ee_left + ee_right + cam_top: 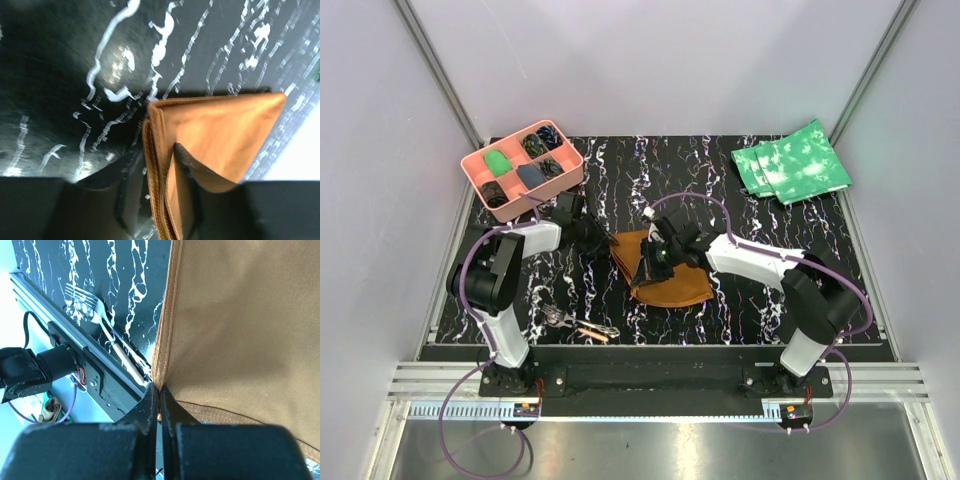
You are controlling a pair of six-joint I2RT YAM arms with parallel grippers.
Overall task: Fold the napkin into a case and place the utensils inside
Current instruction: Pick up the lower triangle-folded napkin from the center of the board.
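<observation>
- The rust-brown napkin (672, 285) lies partly folded in the middle of the black, white-veined table (750, 300), between the two arms.
- The left gripper (159, 172) is at the napkin's left edge. Its fingers (127, 192) are closing on a stack of several cloth layers, which run straight down between them.
- From that stack, a smooth folded flap spreads right to a corner.
- The right gripper (160, 396) is over the napkin's left-middle part. Its fingers are pressed almost together, pinching a hemmed edge of the cloth, which spreads taut from the pinch.
- The fork (86, 304) lies flat on the table near the front edge, left of the napkin and apart from it.
- A slim piece (125, 362) with an orange-tan end lies just beside the fork, pointing toward the napkin's near edge.
- A pink tray (472, 166) with compartments sits at the far left, holding dark, green and blue items.
- Green cloths (790, 165) with white mottling lie at the far right.
</observation>
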